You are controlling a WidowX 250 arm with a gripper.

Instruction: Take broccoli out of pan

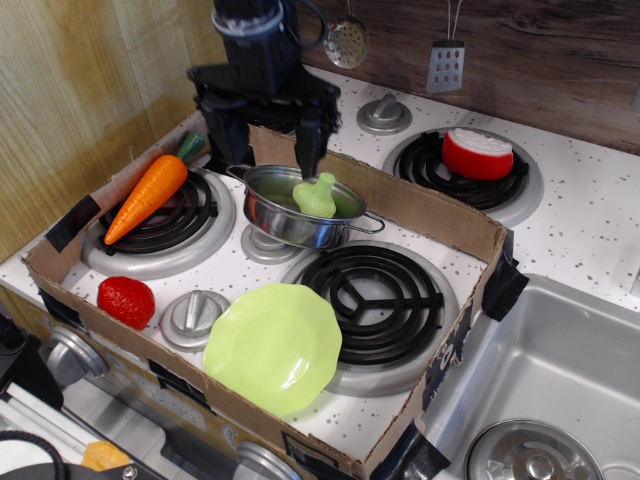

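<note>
The light-green broccoli (316, 194) sits inside the shiny steel pan (272, 215), stem pointing up. The pan stands between the burners inside a cardboard tray (430, 214). My black gripper (266, 152) hangs open just above the pan's back-left rim. Its right finger (307, 146) is close above and behind the broccoli, the left finger (225, 140) is outside the pan's left edge. It holds nothing.
An orange carrot (148, 194) lies on the left burner. A red strawberry (126, 301) sits at the front left. A lime-green plate (273, 346) lies at the front. A red-and-white toy (477, 153) rests on the back right burner. A sink (550, 390) is at the right.
</note>
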